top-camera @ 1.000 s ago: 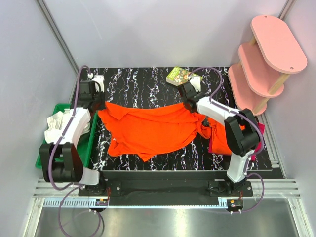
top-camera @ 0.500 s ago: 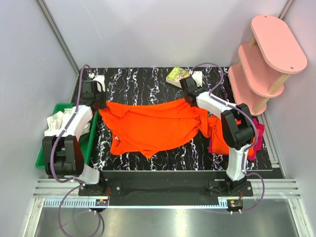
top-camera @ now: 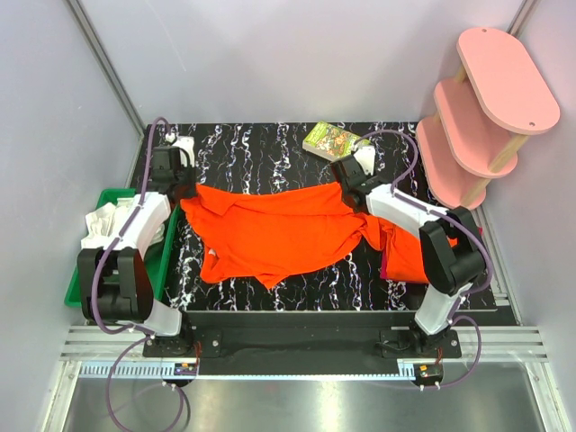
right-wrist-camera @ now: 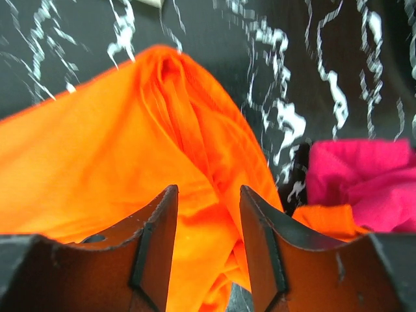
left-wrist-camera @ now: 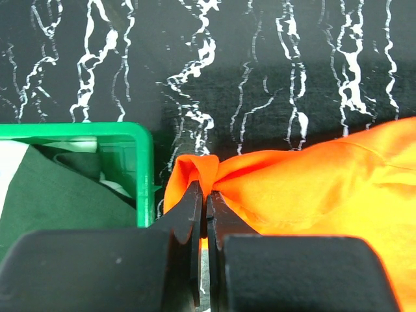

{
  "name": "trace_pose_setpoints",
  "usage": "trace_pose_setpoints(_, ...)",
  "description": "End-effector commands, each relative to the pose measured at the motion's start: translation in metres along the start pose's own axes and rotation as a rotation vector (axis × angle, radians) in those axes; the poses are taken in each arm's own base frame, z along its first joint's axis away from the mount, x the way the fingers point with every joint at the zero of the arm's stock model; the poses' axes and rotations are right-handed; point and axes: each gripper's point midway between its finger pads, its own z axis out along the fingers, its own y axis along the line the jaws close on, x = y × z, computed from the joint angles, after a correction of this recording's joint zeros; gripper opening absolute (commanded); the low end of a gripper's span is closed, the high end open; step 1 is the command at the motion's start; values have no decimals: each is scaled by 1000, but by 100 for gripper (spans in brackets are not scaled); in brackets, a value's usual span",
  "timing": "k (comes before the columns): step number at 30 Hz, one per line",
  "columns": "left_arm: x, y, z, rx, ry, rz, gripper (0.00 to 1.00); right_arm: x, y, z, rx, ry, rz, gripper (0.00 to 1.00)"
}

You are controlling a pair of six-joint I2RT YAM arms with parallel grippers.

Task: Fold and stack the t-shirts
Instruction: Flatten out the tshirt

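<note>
Orange shirt (top-camera: 279, 229): spread rumpled at tabletop (top-camera: 270, 148) centre. Left tool (left-wrist-camera: 207, 195): clenched on its 9 o'clock corner, beside bin (left-wrist-camera: 78, 130). Right tool (right-wrist-camera: 207, 214): jaws parted over the 2 o'clock corner, gripping nothing. Risk: one-sided pull bunches cloth toward bin; right edge snags magenta shirt (right-wrist-camera: 364, 175).

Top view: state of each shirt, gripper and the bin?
orange shirt: unfolded, spread out, left corner pinched
magenta shirt: crumpled at the table's right side
left gripper: shut on orange shirt
right gripper: open over orange shirt, holding nothing
bin: holds bunched cloth
</note>
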Motion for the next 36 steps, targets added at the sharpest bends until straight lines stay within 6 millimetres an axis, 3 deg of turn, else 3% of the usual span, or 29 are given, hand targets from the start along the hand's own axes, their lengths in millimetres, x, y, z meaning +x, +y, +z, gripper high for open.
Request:
trace_pose_setpoints(1,-24,-7,-12,1,-85,-3,0,23,3,7,2,51,45,49)
trace_pose_setpoints(4,-21,-10,-13,4,-79,-1,0,35,8,16,5,81,42,48)
trace_pose_setpoints(11,-15,-10,-18,2,-70,2,0,40,19,30,4,105,44,46)
trace_pose_setpoints(20,-10,-9,-19,-4,-62,4,0,53,11,38,35,132,48,42)
trace_pose_setpoints(29,-7,-13,-19,8,-55,-10,0,58,-2,40,54,145,76,0)
trace_pose_setpoints(32,-8,-12,-22,5,-56,-11,0,53,-4,34,44,126,92,0)
trace_pose_setpoints(35,-15,-8,-34,-7,-84,-10,0,29,-8,14,23,64,96,0)
trace_pose_setpoints(36,-25,-7,-46,-7,-120,-8,0,8,-9,-5,7,2,109,0)
